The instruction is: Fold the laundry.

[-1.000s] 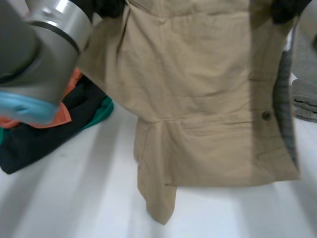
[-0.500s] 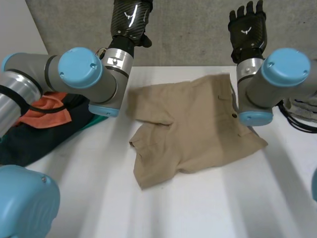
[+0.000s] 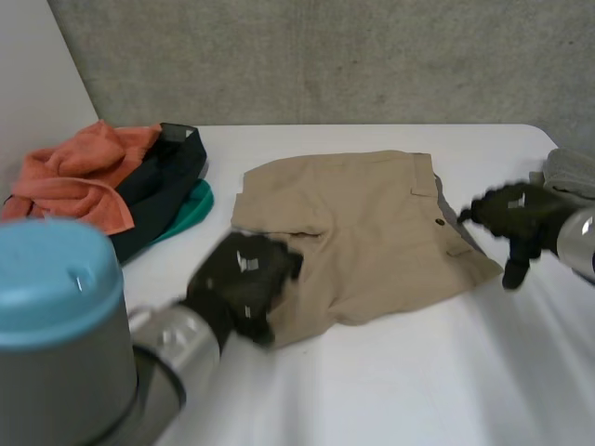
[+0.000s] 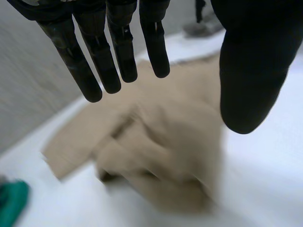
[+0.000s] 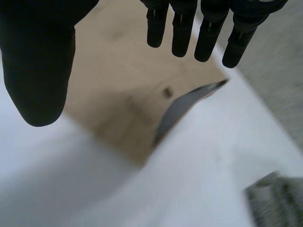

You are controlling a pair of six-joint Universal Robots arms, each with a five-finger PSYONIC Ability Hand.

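Note:
Tan shorts [image 3: 363,232] lie spread on the white table [image 3: 418,390], waistband to the right, one leg rumpled at the near left. My left hand [image 3: 244,283] hovers over that near-left leg. Its fingers [image 4: 118,47] are straight with the thumb apart and hold nothing, and the shorts [image 4: 156,146] lie below the palm. My right hand [image 3: 511,218] is just off the shorts' right edge, by the waistband. In the right wrist view its thumb [image 5: 40,61] and fingers are spread and empty above the shorts [image 5: 123,85], near the button and grey lining.
A heap of laundry sits at the left: an orange cloth [image 3: 79,177], a black garment [image 3: 163,181] and a green one [image 3: 191,209]. A folded grey cloth [image 3: 572,172] lies at the table's right edge, behind my right hand. A grey wall stands behind.
The shorts, held up close a second ago, came to lie on the table. Both hands were then raised open at the back and have since swung down to the shorts' near-left leg and right edge.

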